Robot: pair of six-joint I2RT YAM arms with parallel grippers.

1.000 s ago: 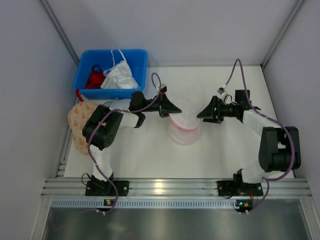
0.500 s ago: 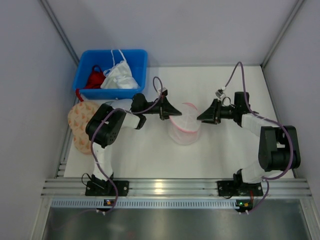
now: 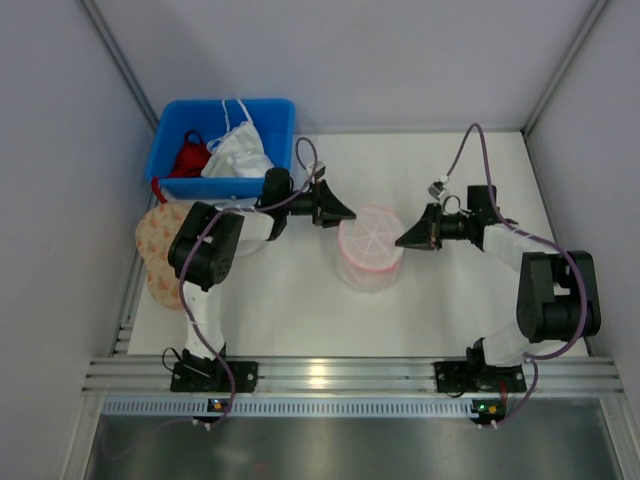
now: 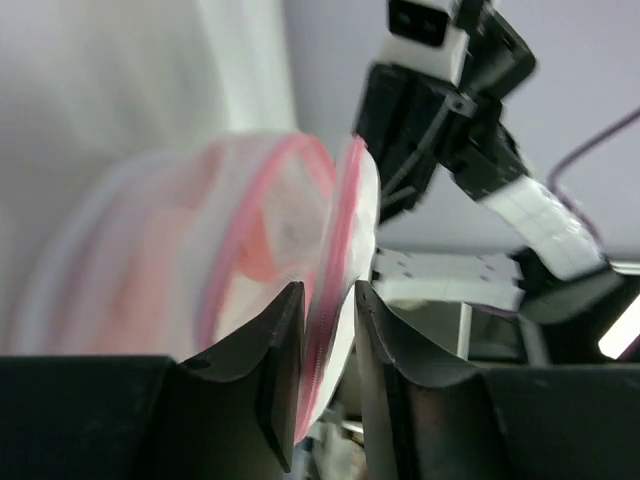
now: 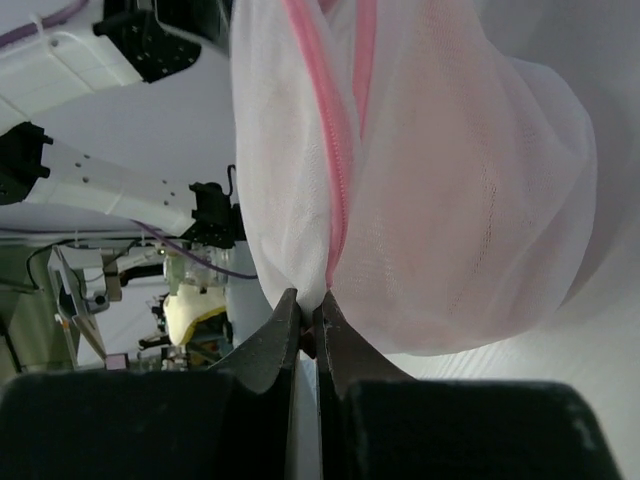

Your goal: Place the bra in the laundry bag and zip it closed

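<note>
My right gripper (image 5: 308,300) is clenched on the edge of the laundry bag (image 3: 369,247) at frame centre, with the bra (image 5: 480,220) pink inside. My left gripper (image 4: 328,292) straddles the zip (image 4: 335,230); it is not pinching. I'd anchor with the right and draw the left steadily along it

No legible text, numbers, labels or brand marks were made out in any view: none on the laundry bag (image 3: 369,245), none on the blue bin (image 3: 200,187), none on the arm housings.
</note>
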